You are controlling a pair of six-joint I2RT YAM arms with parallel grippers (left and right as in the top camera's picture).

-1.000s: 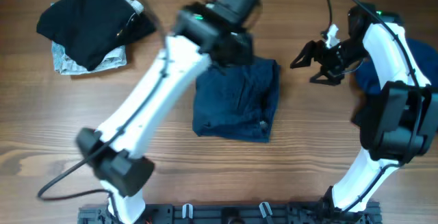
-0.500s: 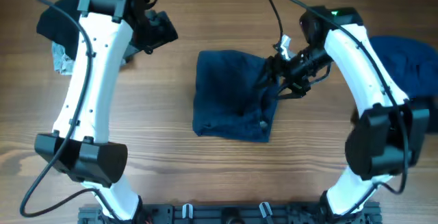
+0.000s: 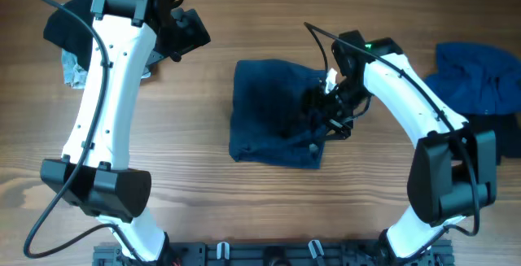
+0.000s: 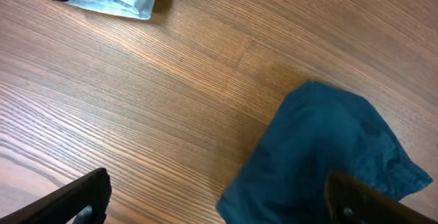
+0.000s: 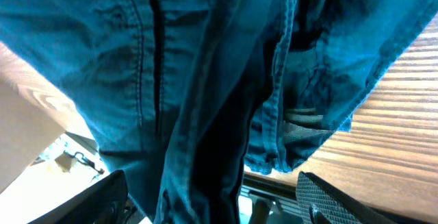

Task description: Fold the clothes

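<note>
Near the middle of the worktop point(image 3: 203, 209) lie the navy shorts point(image 3: 273, 111), doubled into a rough rectangle. Our right tool point(image 5: 212, 183) sits over their rumpled right edge, its jaws spread wide to either side of the cloth and not closed on it. Our left tool point(image 4: 217, 179) hangs far back on the left, by the black piece point(image 3: 63, 23) and the grey-white piece point(image 3: 73, 72); it too is fully spread and holds nothing.

We judge the folding partway done: one more fold, or a tidying of that bunched side, looks due. The next move calls for the right tool to pinch the loose right hem through all its layers, lift a little, and draw it right to straighten the rumpled side.

That left edge and the near edge lie fairly square; the far right corner is puckered. Bare wood lies left of the shorts and in front of them. The bright blue piece point(image 3: 480, 75) lies well apart at the right rim, near the right arm's elbow, so we should watch that swing.
</note>
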